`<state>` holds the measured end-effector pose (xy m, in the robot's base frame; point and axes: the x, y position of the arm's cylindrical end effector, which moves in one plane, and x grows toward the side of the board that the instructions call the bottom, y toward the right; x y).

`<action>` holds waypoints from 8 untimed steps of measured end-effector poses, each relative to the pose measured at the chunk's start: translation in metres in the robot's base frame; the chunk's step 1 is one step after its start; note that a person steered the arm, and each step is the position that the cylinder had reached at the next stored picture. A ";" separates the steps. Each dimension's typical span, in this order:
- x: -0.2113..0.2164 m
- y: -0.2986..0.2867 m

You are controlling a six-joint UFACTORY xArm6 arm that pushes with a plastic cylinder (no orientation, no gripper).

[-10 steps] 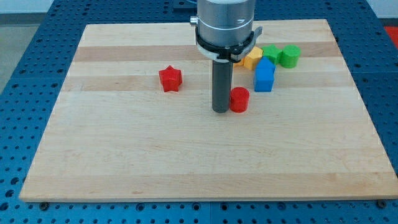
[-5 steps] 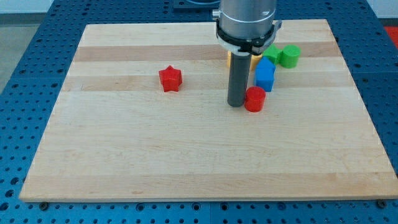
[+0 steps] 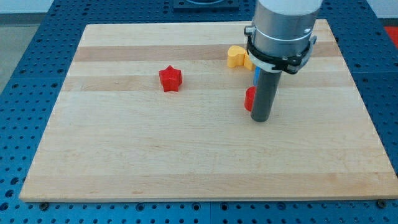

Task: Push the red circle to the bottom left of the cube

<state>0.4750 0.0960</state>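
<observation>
The red circle (image 3: 249, 99) lies right of the board's middle, mostly hidden behind my rod, with only its left edge showing. My tip (image 3: 261, 118) rests on the board just to the lower right of it, close against it. The blue cube (image 3: 254, 75) shows only as a thin sliver beside the rod, just above the red circle.
A red star (image 3: 169, 79) lies left of centre. A yellow block (image 3: 236, 56) sits near the view's top, left of the arm. The wooden board (image 3: 124, 155) lies on a blue perforated table. The arm hides the blocks at the upper right.
My tip has moved right from the red circle's left side to its lower right. The red circle slid right and now sits just below the blue cube. The arm now hides the green blocks.
</observation>
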 end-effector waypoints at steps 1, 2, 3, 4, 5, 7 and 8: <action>-0.009 -0.001; -0.011 -0.001; -0.011 -0.001; -0.011 -0.003; -0.015 -0.003; -0.016 -0.003; -0.013 -0.011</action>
